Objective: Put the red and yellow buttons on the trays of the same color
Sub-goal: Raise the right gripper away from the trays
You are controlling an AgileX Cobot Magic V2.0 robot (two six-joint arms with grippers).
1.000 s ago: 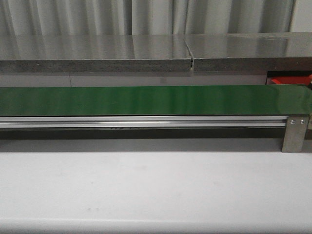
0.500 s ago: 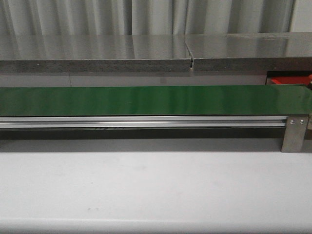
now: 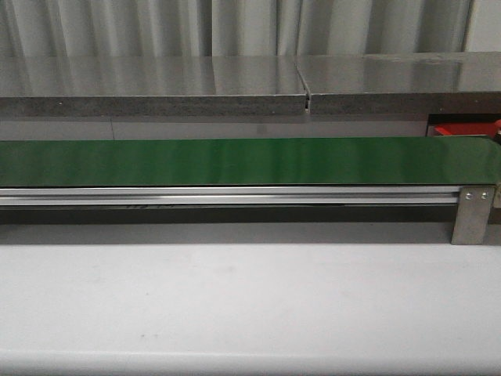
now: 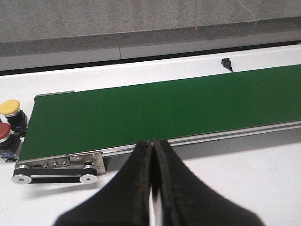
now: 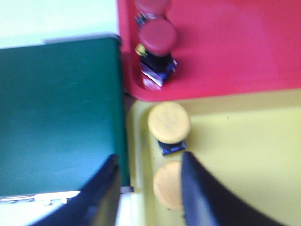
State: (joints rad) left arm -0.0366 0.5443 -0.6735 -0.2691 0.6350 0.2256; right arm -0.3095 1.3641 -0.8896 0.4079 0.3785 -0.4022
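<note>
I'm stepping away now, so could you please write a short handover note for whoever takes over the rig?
Left gripper: shut, empty, above the belt edge.
Right gripper: open, over the yellow tray.
Done: two red buttons stand on the red tray; two yellow buttons on the yellow tray.
Left: one yellow button and one red button wait at the belt's end.

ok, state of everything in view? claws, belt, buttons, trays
left claw: shut, holding nothing, above the table near the belt
right claw: open, above the yellow tray's edge
green belt: bare, nothing on it
yellow tray: holds two yellow buttons
red tray: holds two red buttons
two more buttons, red and yellow: off the belt's end
</note>
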